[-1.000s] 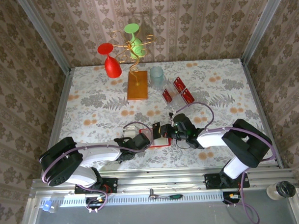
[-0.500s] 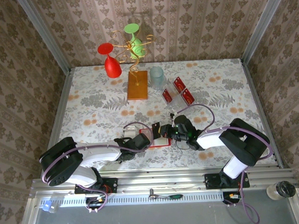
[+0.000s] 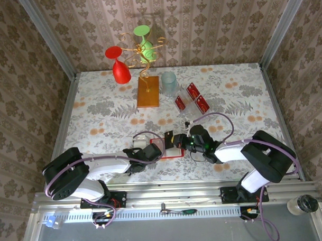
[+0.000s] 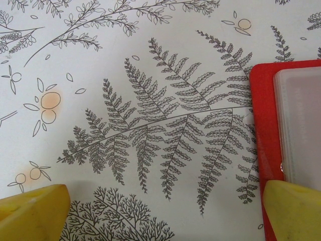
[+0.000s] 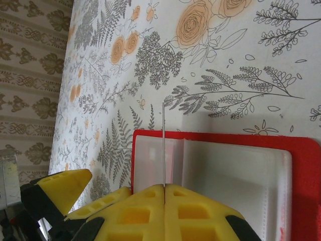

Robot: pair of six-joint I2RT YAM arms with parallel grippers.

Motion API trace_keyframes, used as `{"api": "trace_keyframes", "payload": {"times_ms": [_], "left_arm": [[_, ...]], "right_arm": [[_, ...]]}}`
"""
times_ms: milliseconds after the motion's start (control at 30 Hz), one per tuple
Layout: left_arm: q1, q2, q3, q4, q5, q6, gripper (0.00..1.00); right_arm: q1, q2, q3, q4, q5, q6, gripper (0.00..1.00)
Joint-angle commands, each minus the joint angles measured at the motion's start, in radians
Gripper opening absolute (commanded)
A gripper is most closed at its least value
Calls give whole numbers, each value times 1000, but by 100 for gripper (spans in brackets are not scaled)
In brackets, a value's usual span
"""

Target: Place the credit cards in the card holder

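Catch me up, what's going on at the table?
The right gripper is shut on a credit card, seen edge-on and standing upright over the pale inside of the open card holder, not yet slotted in. The left gripper is open beside the holder, one finger over its red edge; whether it presses down cannot be told. Three more red cards sit on the clear stand farther back.
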Motion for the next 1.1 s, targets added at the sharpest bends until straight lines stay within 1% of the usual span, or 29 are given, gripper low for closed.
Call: {"api": "trace_keyframes", "payload": {"times_ms": [0, 333, 767, 1067], "left_arm": [[-6, 6, 2, -40, -17, -9, 100], [-6, 9, 5, -40, -16, -7, 100], [-6, 11, 7, -40, -15, -7, 100], [-7, 12, 8, -38, -14, -6, 100]], "right_arm": [[7, 0, -9, 31, 36, 11, 0], [14, 77, -14, 106, 43, 26, 0], [20, 116, -56, 174, 53, 33, 0], [22, 137, -83, 272, 18, 55, 0]]}}
